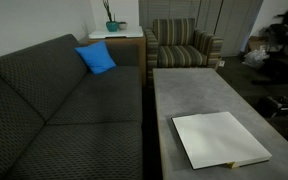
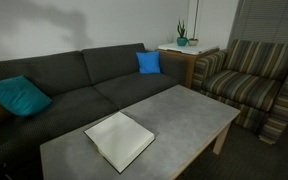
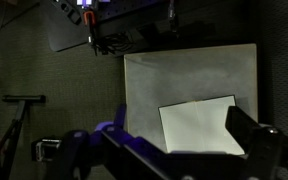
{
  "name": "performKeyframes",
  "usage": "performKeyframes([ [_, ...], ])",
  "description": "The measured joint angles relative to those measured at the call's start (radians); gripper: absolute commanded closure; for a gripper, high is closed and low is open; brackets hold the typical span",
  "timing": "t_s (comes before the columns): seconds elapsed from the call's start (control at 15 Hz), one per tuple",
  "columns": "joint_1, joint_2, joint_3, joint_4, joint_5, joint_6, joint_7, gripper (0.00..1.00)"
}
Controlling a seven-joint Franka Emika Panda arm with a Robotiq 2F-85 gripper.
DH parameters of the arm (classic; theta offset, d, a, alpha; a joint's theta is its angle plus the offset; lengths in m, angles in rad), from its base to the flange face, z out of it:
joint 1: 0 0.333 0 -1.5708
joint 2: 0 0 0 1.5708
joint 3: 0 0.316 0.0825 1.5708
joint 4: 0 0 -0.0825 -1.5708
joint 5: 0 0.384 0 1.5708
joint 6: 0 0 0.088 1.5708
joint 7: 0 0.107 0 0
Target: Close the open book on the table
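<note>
Book (image 1: 220,139) with plain white pages is pictured lying flat on the grey table (image 1: 184,95), white side up, with a yellow edge shown along one side in an exterior view. In both exterior views it is seen near one end of the tabletop, roughly central across its width. In the wrist view, the gripper (image 3: 182,135) is seen hanging well above the table, jaws spread wide and nothing held between them. The book is framed between the two fingers (image 3: 249,130), untouched.
</note>
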Motion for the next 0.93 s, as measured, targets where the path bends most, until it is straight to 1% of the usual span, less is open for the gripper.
performKeyframes([
  [0.93, 0.0, 0.0, 0.0, 0.0, 0.0, 0.0, 0.0, 0.0],
])
